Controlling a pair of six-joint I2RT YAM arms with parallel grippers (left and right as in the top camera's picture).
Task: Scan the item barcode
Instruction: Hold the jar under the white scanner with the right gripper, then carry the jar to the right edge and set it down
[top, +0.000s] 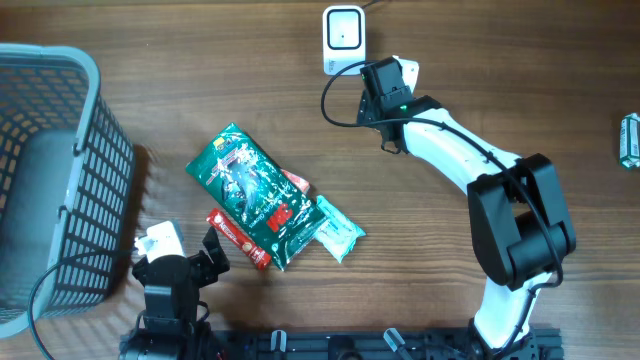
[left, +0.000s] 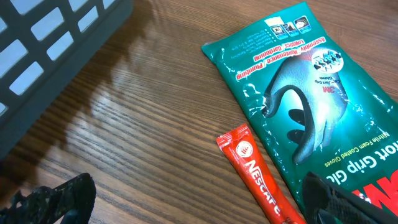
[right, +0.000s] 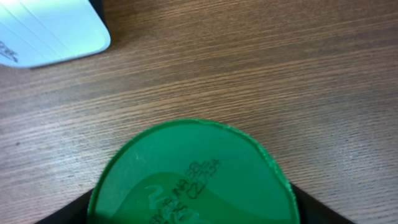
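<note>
Cut off below, a green round lid sits between the jaws of the right gripper, grip unclear, near the scanner; left gripper spread wide beside the glove packet

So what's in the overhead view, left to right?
basket → left gripper → green pack → scanner → right gripper → packet at the right edge. Red stick and teal packet skipped because they overlap the others.
</note>
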